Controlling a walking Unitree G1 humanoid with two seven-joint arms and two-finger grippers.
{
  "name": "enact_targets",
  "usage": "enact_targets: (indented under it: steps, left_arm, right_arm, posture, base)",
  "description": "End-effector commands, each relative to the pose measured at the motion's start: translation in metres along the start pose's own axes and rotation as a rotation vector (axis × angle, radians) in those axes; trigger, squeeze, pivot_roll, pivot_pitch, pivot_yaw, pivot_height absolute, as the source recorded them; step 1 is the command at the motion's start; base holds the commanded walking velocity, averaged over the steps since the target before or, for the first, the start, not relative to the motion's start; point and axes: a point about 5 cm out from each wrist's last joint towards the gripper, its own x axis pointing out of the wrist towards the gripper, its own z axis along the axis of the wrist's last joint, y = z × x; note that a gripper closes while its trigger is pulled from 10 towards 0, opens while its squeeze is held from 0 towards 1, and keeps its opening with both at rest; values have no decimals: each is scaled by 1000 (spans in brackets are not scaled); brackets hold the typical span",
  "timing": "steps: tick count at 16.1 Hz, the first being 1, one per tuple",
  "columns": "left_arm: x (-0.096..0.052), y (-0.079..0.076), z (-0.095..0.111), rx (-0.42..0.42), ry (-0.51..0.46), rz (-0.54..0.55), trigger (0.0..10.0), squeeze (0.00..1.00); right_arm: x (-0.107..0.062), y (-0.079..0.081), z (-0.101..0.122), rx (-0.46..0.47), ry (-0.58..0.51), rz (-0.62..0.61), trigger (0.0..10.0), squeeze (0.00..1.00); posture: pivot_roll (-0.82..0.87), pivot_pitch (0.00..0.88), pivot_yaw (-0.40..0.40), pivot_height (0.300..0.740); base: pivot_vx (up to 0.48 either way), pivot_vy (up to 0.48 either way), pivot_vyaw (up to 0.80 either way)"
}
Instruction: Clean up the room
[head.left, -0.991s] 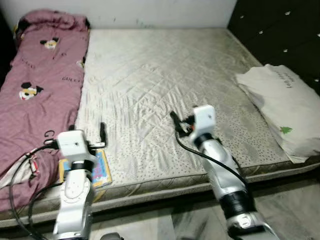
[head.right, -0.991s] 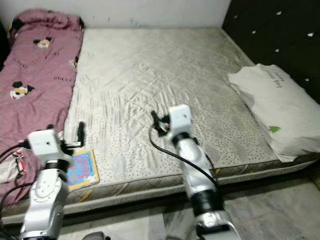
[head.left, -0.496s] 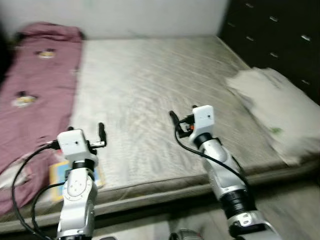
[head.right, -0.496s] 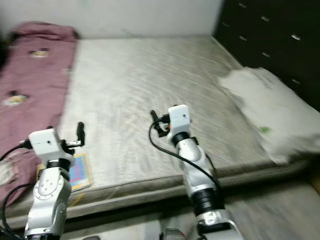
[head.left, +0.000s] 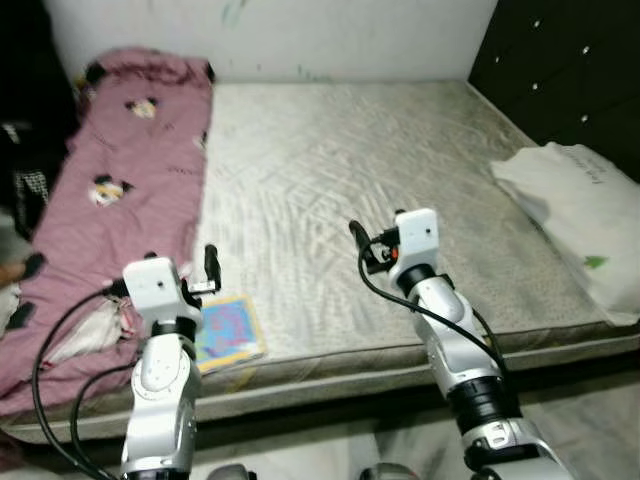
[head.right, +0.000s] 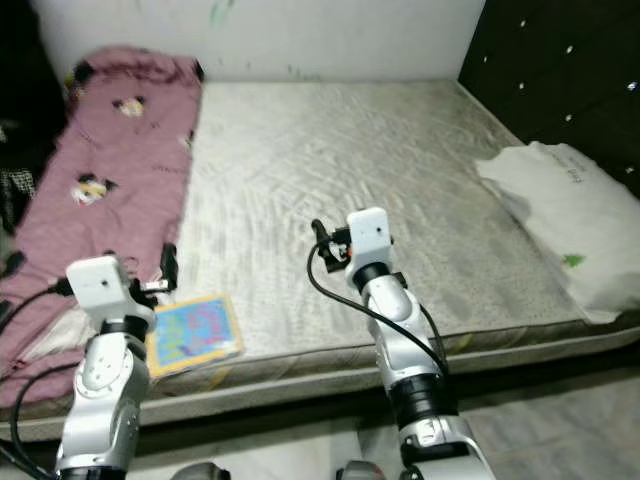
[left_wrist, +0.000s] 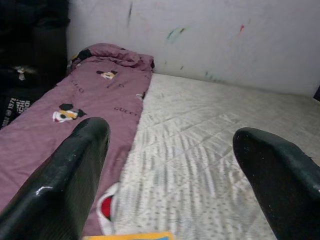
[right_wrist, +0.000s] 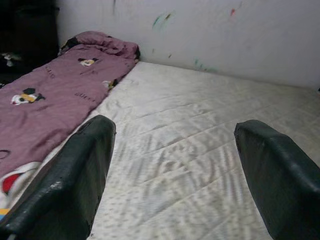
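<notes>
Both tools are held forward over the near edge of the bed, and both are released, holding nothing. On the left, the left tool (head.left: 208, 262) hovers with its fingers (left_wrist: 75, 175) spread wide, well above a colourful picture book (head.left: 228, 330) that lies flat on the mattress (head.left: 330, 170) at its front edge. Left of the book, a pink blanket (head.left: 130, 190) with cartoon prints runs the length of the bed to the wall and bunches up at the near corner. Further right, the right tool (head.left: 358, 240) hangs over bare quilted mattress, its fingers (right_wrist: 75, 180) equally wide apart and touching nothing. At the far right a white pillow (head.left: 580, 220) rests against the dark tufted headboard (head.left: 570, 70), overhanging the bed's near corner. Between blanket and pillow the mattress surface is open. Grey floor (head.left: 330, 455) shows below the bed edge.
</notes>
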Motion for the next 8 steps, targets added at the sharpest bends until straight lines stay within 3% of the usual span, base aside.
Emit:
enact_targets:
  steps: [1, 4, 8]
  left_arm:
    - [-1, 5, 1, 3, -12, 10, 10000, 0]
    - [-1, 1, 3, -16, -30, -22, 10000, 0]
    - [-2, 1, 4, -21, -41, -30, 10000, 0]
  right_arm:
    - [4, 8, 4, -13, -10, 39, 10000, 0]
    - [4, 9, 3, -20, -8, 47, 10000, 0]
    - [4, 9, 4, -24, -11, 51, 10000, 0]
  posture:
    - [-56, 20, -49, 740]
    - [-55, 18, -53, 740]
    - [-55, 18, -53, 740]
  base:
    - [0, 0, 0]
    - [0, 0, 0]
    - [382, 0, 0]
